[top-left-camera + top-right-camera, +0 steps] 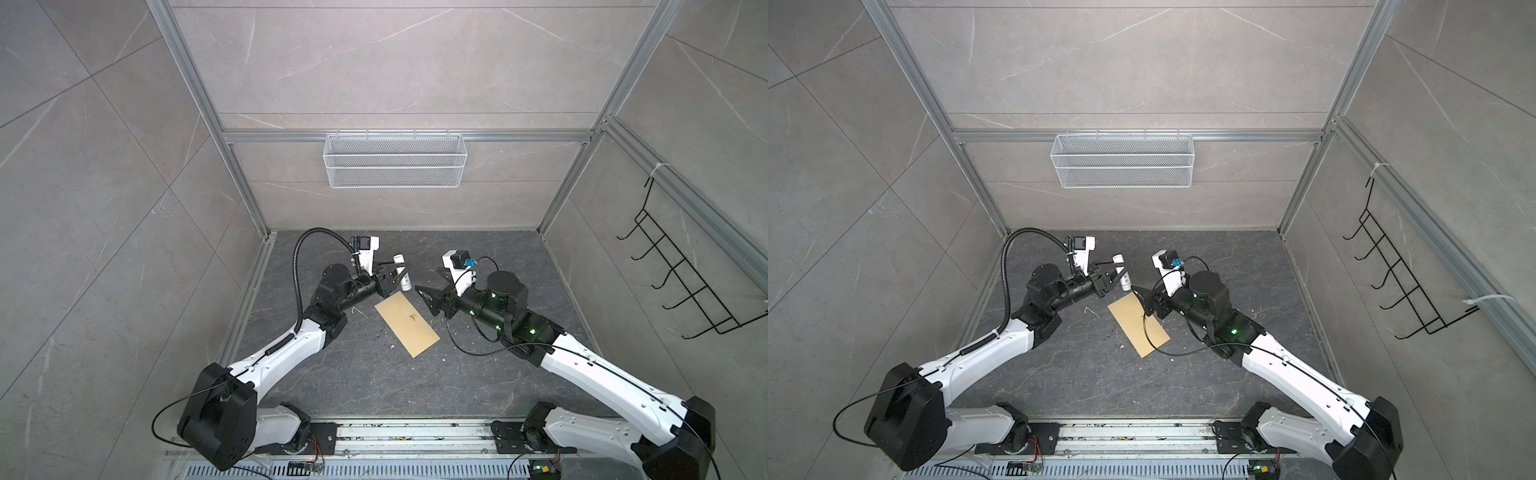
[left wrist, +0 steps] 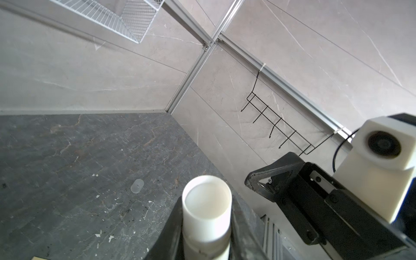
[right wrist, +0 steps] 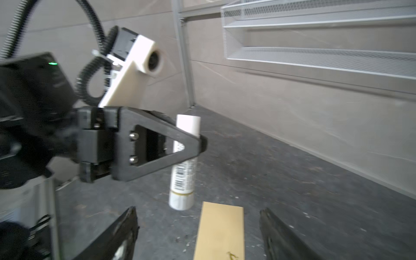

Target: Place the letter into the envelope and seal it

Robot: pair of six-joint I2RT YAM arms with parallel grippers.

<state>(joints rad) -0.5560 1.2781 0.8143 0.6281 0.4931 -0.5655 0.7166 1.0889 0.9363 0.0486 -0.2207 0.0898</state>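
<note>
1. Envelope (image 1: 407, 328): lies flat on the counter (image 1: 353, 382) between the two arms, set at a slant. A small dark smear (image 3: 231, 255) marks its face; what it is cannot be told.
2. Letter: appears in no view. Whether it is already inside the envelope cannot be told.
3. Left gripper (image 3: 199, 141): jaws pinching a white glue stick (image 3: 183, 171), held nearly upright. Its lower end hangs just above the counter, beside the envelope's far end.
4. Right gripper (image 1: 426, 301): jaws spread wide and holding nothing, poised over the envelope's far end.
5. Translucent cap (image 2: 137, 186): lies loose on the counter, apart from the envelope.
6. Risks, as judged:
   - The envelope is unpinned, so a glue stroke could drag or turn the light paper.
   - The grip sits high on the tube, so pressing down may tilt or slide it.
   - The two grippers are close together and could collide.
   - Glue that misses the envelope would foul the counter.
7. Hard to make out:
   - whether the flap is open or folded;
   - which end of the stick carries the glue;
   - the right wrist view is blurred.
</note>
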